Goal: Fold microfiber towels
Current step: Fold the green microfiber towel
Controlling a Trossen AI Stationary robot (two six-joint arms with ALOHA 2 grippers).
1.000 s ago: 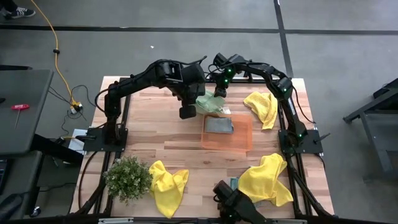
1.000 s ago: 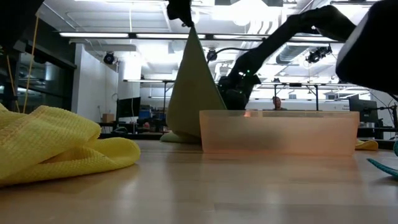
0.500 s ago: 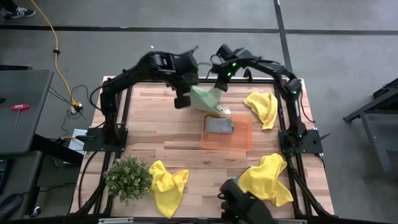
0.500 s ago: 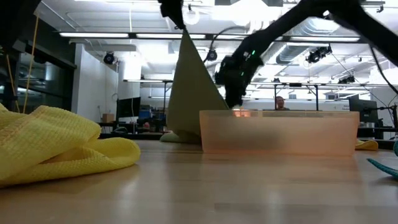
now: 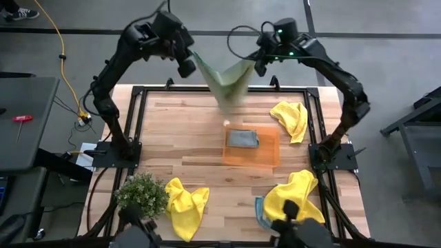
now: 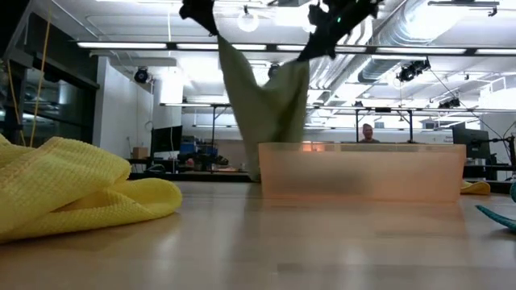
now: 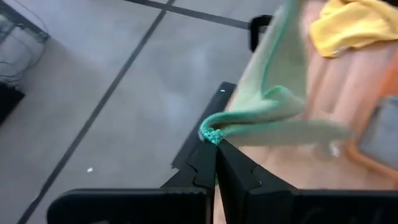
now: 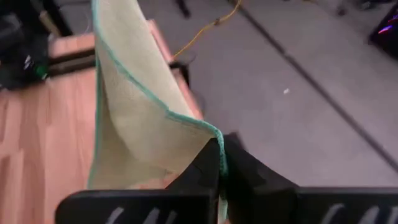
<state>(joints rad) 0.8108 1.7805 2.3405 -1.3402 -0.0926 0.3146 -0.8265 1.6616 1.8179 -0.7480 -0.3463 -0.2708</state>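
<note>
While both arms are raised high over the far edge of the surface (image 5: 186, 138), the pale green towel (image 5: 224, 83) hangs stretched between them. The left gripper (image 5: 187, 65) pinches one corner with fingers (image 7: 205, 168) pressed together; the right gripper (image 5: 260, 67) pinches another likewise. A grey-blue towel (image 5: 242, 138) lies in the orange tray (image 5: 269, 155). Yellow towels (image 5: 186, 203) rest well apart.
</note>
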